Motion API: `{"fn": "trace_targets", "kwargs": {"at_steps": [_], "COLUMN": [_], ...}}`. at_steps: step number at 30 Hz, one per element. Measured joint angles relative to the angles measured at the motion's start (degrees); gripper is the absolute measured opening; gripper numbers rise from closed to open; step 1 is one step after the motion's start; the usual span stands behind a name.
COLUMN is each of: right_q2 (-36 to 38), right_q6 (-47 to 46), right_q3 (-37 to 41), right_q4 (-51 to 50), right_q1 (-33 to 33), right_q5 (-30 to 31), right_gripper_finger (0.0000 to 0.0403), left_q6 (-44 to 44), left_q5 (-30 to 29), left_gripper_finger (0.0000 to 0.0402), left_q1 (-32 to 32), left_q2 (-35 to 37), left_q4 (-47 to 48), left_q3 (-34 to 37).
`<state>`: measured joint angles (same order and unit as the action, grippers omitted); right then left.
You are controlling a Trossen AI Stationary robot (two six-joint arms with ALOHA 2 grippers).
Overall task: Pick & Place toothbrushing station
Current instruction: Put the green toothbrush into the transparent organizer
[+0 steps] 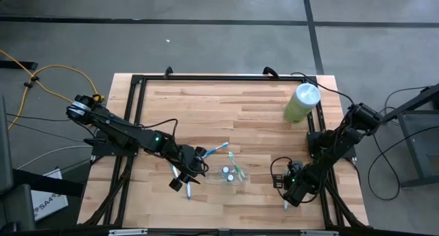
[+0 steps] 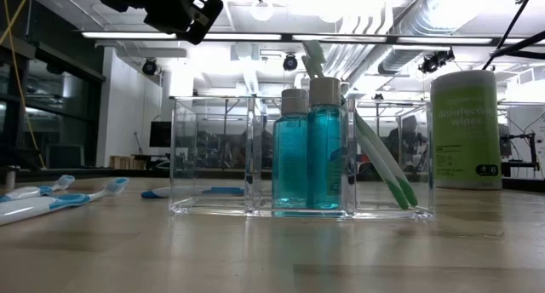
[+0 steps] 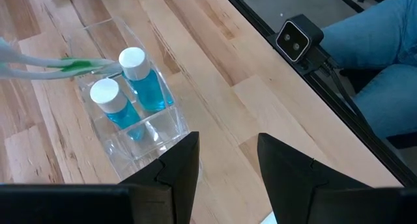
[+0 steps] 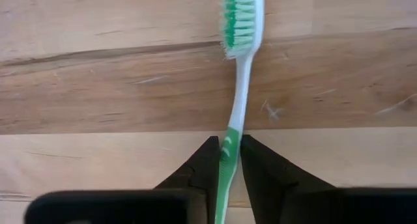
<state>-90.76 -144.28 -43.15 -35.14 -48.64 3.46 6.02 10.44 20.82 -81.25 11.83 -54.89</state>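
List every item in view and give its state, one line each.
clear tray: upright on table, holding bottles and two toothbrushes
two teal bottles: upright, capped
green toothbrush: flat on table, handle between right gripper fingers
blue toothbrushes: lying loose
wipes canister: upright
left gripper: open, empty

The table (image 1: 206, 105) is matt, scratched wood planks, the tray (image 2: 213, 157) glossy clear plastic, the toothbrush (image 4: 240, 87) smooth white-green plastic.

Teal, green and clear on pale wood

Clear toothbrushing station (image 2: 213, 157) holds teal bottles (image 2: 306, 152) with white caps; green-and-white toothbrush (image 4: 238, 87); pale-green canister (image 1: 300, 104); light wooden bench (image 1: 226, 105).
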Motion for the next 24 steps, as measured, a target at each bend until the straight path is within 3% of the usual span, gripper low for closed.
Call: {"fn": "trace_targets", "kwargs": {"at_steps": [5, 12, 19, 24], "right_q2": [0.00, -0.09, -0.15, -0.17], "right_q6": [0.41, 1.58, 3.54, 6.80], "right_q3": [0.16, 0.19, -0.07, 0.06], "right_q4": [0.68, 2.39, 5.60, 7.63], "right_q1": [-0.11, -0.07, -0.07, -0.10], "right_q5": [0.01, -0.15, 0.14, 4.70], "right_gripper_finger": [0.0027, 0.0038, 0.0013, 0.0008], "left_q6": [0.00, 0.02, 0.02, 0.02], "left_q5": [0.00, 0.00, -0.01, 0.00], "left_gripper_finger": [0.0151, 0.0151, 0.0151, 0.0151], "left_q1": [0.00, 0.00, 0.38, 0.87], "left_q2": [0.00, 0.00, 0.00, -0.02], "left_q4": [0.21, 0.20, 0.20, 0.20], "left_q3": [0.00, 0.00, 0.00, 0.00]}}
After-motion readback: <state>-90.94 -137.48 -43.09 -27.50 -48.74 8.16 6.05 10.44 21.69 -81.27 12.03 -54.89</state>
